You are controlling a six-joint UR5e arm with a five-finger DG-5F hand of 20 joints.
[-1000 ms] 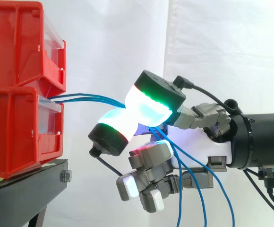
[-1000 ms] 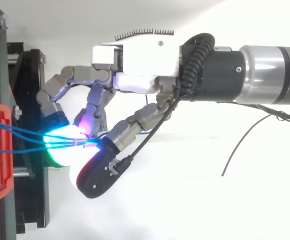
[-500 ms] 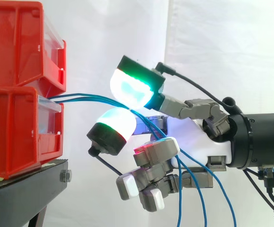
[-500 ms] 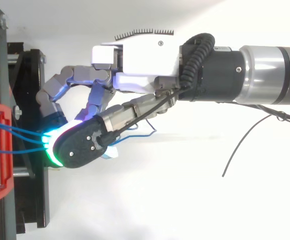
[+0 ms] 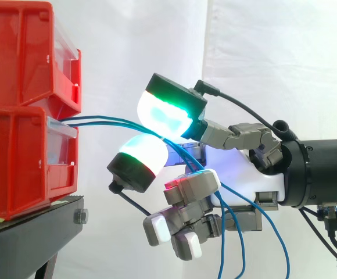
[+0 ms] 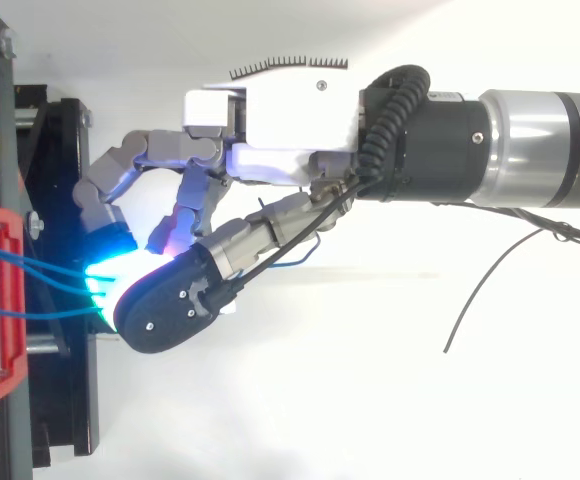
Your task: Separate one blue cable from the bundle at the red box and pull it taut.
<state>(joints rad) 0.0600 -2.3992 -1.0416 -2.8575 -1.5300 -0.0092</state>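
Three thin blue cables point(image 6: 40, 285) run out of the lower red box point(image 5: 17, 163) and slope right. The blue cables point(image 5: 107, 120) pass between two glowing pads of my hand point(image 5: 244, 174), a green-cyan upper pad point(image 5: 165, 113) and a white lower pad point(image 5: 140, 152). The pads stand close together around the cables, which then drop in front of the palm and hang loose as strands point(image 5: 284, 256). I cannot tell which cables are gripped. The other fingers point(image 5: 180, 232) are curled underneath. From above, the hand point(image 6: 290, 120) reaches left, one black-backed pad point(image 6: 165, 310) covering the pinch.
Two red bins are stacked at the left, the upper red bin point(image 5: 23, 52) on the lower one, on a black stand point(image 5: 35, 226). The stand's frame point(image 6: 70, 400) lies to the left of the pads. A white curtain hangs behind.
The upper pad lifted off the lower one and swung toward the bins, then settled back slightly down and right. The hanging strands shifted a little; the arm stayed put.
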